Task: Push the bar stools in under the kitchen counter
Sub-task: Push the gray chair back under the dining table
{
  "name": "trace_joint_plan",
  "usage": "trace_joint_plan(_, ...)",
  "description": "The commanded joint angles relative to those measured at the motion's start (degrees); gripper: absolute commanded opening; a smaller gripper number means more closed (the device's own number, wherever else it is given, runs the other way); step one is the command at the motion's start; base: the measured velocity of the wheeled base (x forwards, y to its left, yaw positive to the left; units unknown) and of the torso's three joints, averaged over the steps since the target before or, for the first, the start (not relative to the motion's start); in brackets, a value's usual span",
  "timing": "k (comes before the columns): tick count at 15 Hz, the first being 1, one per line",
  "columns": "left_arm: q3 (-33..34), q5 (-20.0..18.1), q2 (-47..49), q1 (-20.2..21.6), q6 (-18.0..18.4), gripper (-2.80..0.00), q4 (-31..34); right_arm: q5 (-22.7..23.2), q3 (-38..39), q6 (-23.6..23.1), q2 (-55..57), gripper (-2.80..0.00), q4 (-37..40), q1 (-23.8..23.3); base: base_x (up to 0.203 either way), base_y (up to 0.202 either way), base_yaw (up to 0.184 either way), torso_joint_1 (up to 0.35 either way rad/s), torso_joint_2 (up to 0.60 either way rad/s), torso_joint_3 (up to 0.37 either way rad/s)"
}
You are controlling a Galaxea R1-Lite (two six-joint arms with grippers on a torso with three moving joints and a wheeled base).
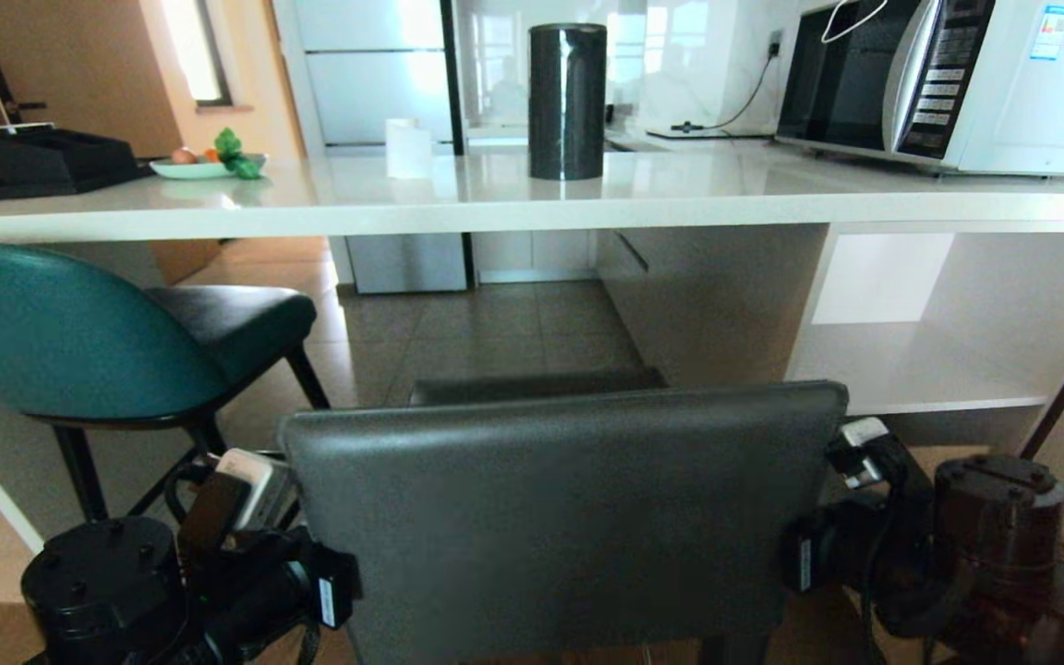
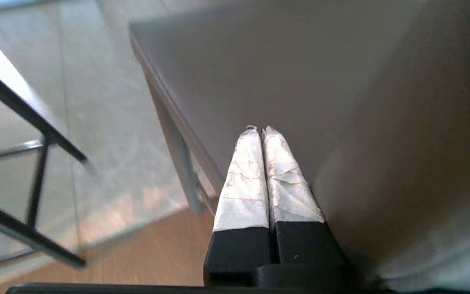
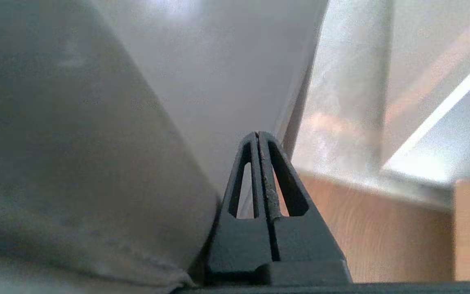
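The kitchen counter (image 1: 495, 199) is showing a glossy white stone-like top that is mirroring the shiny black cylinder (image 1: 567, 100) standing on it, while the grey stool's back (image 1: 569, 517) is looking like matt, finely grained leather and the teal stool (image 1: 70, 332) is wearing smoother leather with a soft sheen over thin black metal legs. The left gripper's fingers (image 2: 247, 179) are showing wrinkled whitish tape over black plastic, the right gripper (image 3: 258, 136) is looking like bare matt black plastic, and the floor tiles (image 1: 486, 332) are gleaming faintly.

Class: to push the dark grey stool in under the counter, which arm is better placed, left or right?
Neither alone. The left gripper and right gripper, both shut, flank the dark grey stool at its backrest's two side edges. Pushing with both would likely keep it straight toward the kitchen counter.
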Motion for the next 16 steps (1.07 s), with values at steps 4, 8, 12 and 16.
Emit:
trace_joint_plan(4, -1.6, -1.1, 9.5, 4.6, 0.2, -2.80, 0.6, -0.1, -2.7, 0.0, 0.4, -2.80, -1.0, 3.3, 0.000, 0.000, 0.000, 0.000, 0.00, 0.000)
trace_joint_plan(8, -6.9, -1.0, 12.6, 5.5, 0.1, -2.80, 0.6, 0.3, 1.4, 0.2, -3.9, -2.80, -1.1, 2.0, 0.000, 0.000, 0.000, 0.000, 0.00, 0.000)
trace_joint_plan(12, -12.2, -0.9, 16.1, 10.0, 0.7, -2.80, 0.6, 0.5, 4.0, 0.0, -7.1, -2.80, -1.0, 6.2, 0.000, 0.000, 0.000, 0.000, 0.00, 0.000)
trace_joint_plan(16, -15.7, -1.0, 18.7, 13.6, 2.3, -2.80, 0.6, 0.3, 2.1, 0.1, -4.4, -2.80, -1.0, 6.4, 0.000, 0.000, 0.000, 0.015, 0.01, -0.008)
